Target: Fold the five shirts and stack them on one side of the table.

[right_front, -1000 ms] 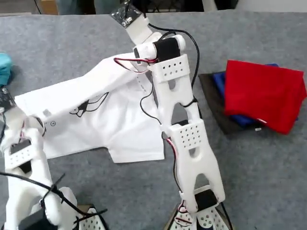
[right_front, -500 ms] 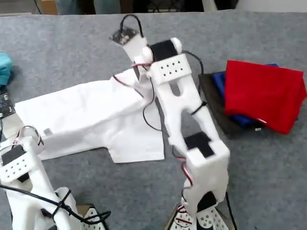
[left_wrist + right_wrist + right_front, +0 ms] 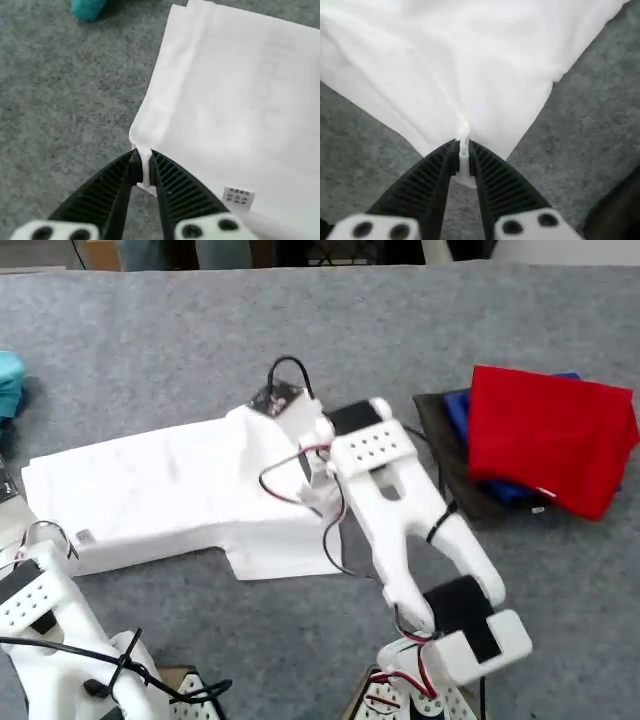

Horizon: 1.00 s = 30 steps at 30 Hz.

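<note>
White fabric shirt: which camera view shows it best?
The high view: the white fabric shirt shows nearly whole. The left wrist view shows a corner in the left gripper; the right wrist view, a fold in the right gripper.

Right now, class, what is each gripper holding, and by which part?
Both hold the white shirt: the left gripper pinches a corner of its folded edge, the right gripper a bunched fold at its edge.
</note>
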{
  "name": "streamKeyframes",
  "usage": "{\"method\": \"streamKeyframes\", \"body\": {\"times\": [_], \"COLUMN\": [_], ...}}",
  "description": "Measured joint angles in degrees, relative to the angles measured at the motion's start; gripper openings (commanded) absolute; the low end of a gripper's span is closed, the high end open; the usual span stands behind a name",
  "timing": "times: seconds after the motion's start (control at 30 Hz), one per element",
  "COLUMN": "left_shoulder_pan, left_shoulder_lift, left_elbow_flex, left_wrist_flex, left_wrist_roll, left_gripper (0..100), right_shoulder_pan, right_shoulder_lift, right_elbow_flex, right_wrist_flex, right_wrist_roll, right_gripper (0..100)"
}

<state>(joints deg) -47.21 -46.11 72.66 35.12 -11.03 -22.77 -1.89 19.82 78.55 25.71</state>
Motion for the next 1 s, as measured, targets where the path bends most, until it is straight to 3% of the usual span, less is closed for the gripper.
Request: {"method": "streamKeyframes", "body": {"times": [0.27,0.7,0.9,1.0], "left_shoulder_pan": [-0.18,-4.22,-5.01,-6.77], "left_shoulder_lift": [-0.53,-0.53,-0.53,-0.53], "left_elbow_flex": [3.78,3.78,3.78,3.60], "left_wrist_flex": [0.79,0.97,0.97,0.97], "left_wrist_roll": [-5.80,-6.15,-6.24,-6.24], "left_gripper": [3,4,23,23], "right_shoulder_pan": [-1.49,-3.08,-3.08,-3.08], "right_shoulder_lift": [-4.84,-4.92,-4.92,-4.92], "right_elbow_flex": [8.70,13.10,13.10,12.92], "right_wrist_flex": [-3.34,-7.47,-7.38,-4.66], "right_wrist_roll": [0.00,0.00,0.00,0.00], "right_gripper": [1.4,1.7,16.0,19.1]}}
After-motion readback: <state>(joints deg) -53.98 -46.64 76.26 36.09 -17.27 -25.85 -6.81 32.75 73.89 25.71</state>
